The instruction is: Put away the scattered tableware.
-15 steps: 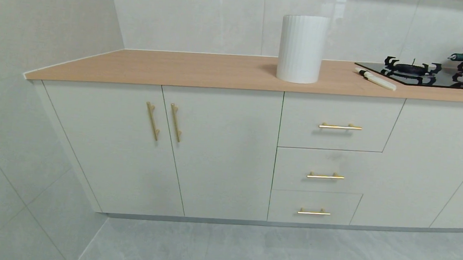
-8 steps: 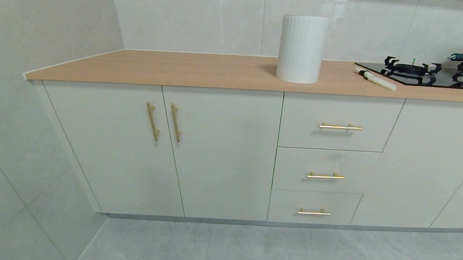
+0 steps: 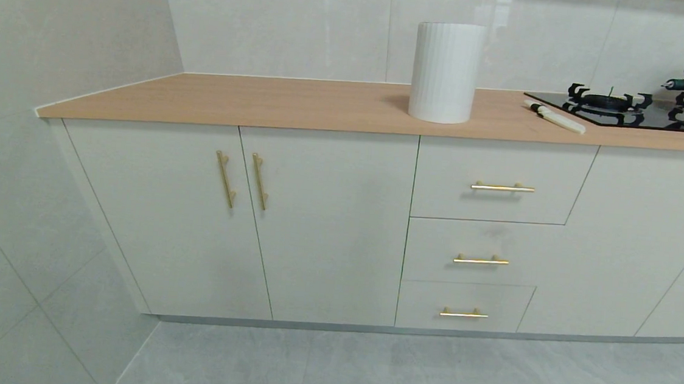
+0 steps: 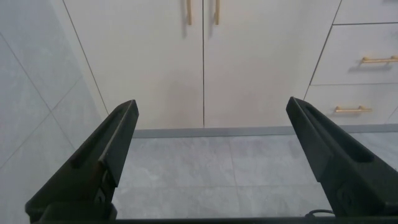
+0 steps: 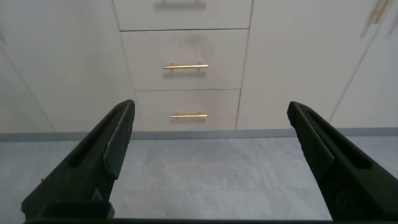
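The left gripper (image 4: pixel 211 107) and right gripper (image 5: pixel 211 107) hung spread wide, empty, over open floor (image 3: pixel 425 375) facing the cabinets (image 3: pixel 315 226); a knife (image 3: pixel 554 117) lay by the hob (image 3: pixel 629 115) edge

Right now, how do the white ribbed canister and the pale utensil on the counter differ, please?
The white ribbed canister stands upright; the pale utensil lies flat. The canister is tall and broad, the utensil slim and low. The utensil lies nearer the hob than the canister. Both rest on the wooden counter.
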